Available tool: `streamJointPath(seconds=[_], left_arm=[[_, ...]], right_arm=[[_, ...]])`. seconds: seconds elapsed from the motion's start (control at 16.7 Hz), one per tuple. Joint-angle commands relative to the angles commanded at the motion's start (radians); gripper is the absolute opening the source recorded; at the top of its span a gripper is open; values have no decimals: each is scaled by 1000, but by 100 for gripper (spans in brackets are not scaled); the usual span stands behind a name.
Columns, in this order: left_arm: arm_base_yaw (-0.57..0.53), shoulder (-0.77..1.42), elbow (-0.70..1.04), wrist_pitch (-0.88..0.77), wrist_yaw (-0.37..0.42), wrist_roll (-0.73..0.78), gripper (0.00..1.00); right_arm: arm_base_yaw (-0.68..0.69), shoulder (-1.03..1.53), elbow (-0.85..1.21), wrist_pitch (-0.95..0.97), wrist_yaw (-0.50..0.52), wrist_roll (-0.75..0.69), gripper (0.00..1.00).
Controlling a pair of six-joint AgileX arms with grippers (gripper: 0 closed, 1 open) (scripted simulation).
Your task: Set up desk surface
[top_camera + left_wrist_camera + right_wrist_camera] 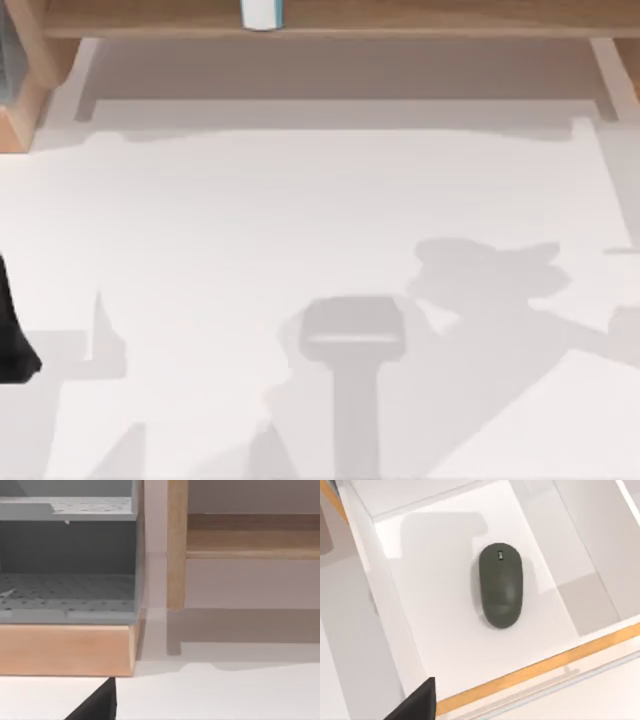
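The desk surface (pixel 300 210) is a broad white tabletop, bare apart from grey shadows of the arms. A black piece of my left arm (pixel 12 335) sits at the table's left edge. In the left wrist view a black wedge of my left gripper (pixel 97 705) hangs over the white desk surface (pixel 225 695), facing the shelf frame. The right wrist view looks down on a dark grey mouse (pixel 501 585) lying in a white drawer (pixel 420 610) with an orange front edge. A black wedge of my right gripper (pixel 417 702) is over the drawer's corner, apart from the mouse.
A light-brown wooden shelf frame (pixel 420 22) runs along the back, with a white and blue container (pixel 262 12) on it. At the left stands a grey perforated rack (pixel 65 590) on a wooden base (pixel 65 650), beside a wooden post (pixel 176 545).
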Motion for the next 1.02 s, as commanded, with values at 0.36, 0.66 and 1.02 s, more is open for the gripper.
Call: streamJointPath(seconds=[0.36,0.66,1.02], left_arm=[[0,0,0,0,0,0,100],[0,0,0,0,0,0,100],[0,0,0,0,0,0,100]], right_arm=[[-32,506,453,-227,-2,-12,100],[-19,793,693,-335,-11,-24,100],[2,975,831,-387,-19,-27,100]])
